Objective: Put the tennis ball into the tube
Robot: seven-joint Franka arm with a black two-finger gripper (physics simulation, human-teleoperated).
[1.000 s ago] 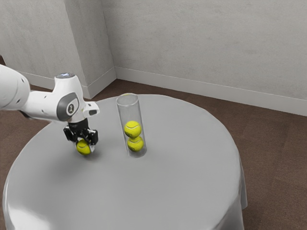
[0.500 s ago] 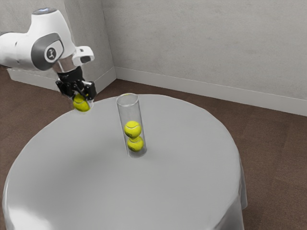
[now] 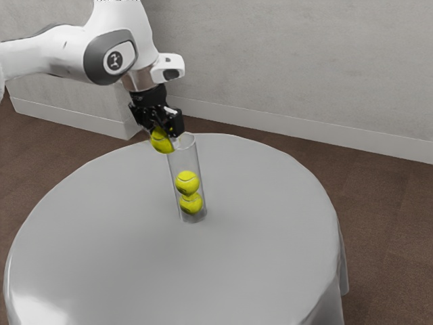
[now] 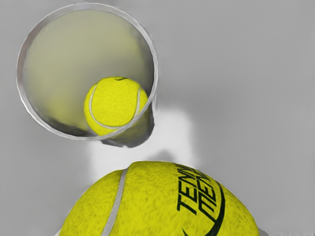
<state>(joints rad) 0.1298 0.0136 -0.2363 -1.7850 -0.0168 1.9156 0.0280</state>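
"What did that step call for?"

"Centring the ball [image 3: 161, 141] over the mouth of the tube [image 3: 183, 162], a touch higher if need be, I judged, so it didn't knock the rim [image 4: 156, 59]; then straight down and a gentle release."

"And the ball itself?"

"Pinched between the fingers [image 3: 163, 136], at their tips, just beside the rim, upper left of the exterior view."

White arm [image 3: 40, 54], grey joint band [image 3: 95, 58], black tool [image 3: 163, 135]
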